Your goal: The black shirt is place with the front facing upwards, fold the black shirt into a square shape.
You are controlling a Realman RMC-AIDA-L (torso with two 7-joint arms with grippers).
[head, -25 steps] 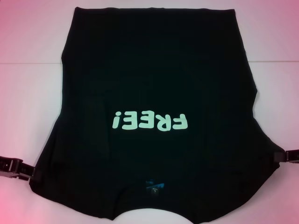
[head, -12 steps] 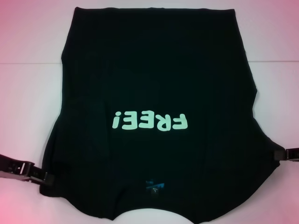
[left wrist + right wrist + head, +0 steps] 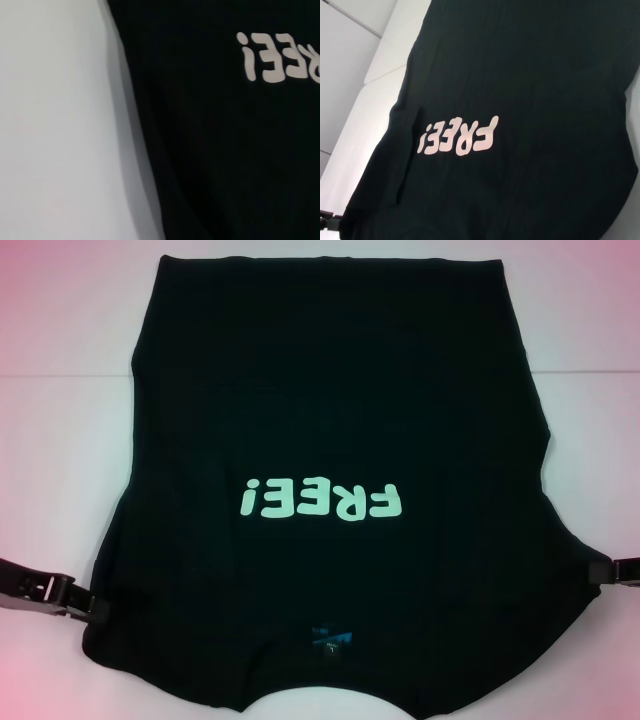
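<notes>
Black shirt (image 3: pixel 335 440) lies flat, print up, collar toward robot, spread across the white counter (image 3: pixel 60 470). Left gripper (image 3: pixel 85 610) at the left sleeve edge, right gripper (image 3: pixel 600 570) at the right sleeve edge; probably placed to take both sleeves for a fold. Jaws: cannot tell how far open the left is; right nearly shut, most likely gripping cloth. Counter plain, matte; a seam crosses its far part.

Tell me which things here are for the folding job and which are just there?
For the job:
black shirt, spread flat with its print up
left gripper, at the shirt's left sleeve edge
right gripper, at the right sleeve edge

Just there:
white table underneath
</notes>
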